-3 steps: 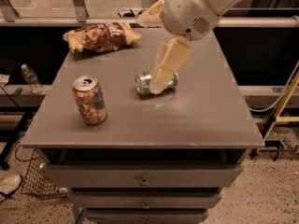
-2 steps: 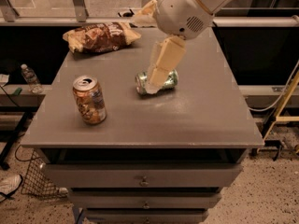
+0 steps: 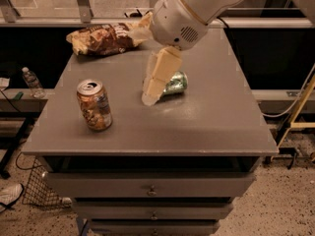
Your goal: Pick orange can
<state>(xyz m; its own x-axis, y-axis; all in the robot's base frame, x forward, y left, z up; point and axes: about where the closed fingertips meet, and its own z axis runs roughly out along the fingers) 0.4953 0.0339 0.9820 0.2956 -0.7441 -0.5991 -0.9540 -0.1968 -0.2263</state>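
Approach step: the gripper [image 3: 149, 98], open, hangs over mid-desk [image 3: 206, 124] by the green can [image 3: 175, 82], so it must next swing left to the upright orange can [image 3: 94, 105] at front left.

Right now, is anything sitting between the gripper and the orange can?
Nothing visible. Only bare tabletop separates the gripper from the orange can; the green can lies on the gripper's far side.
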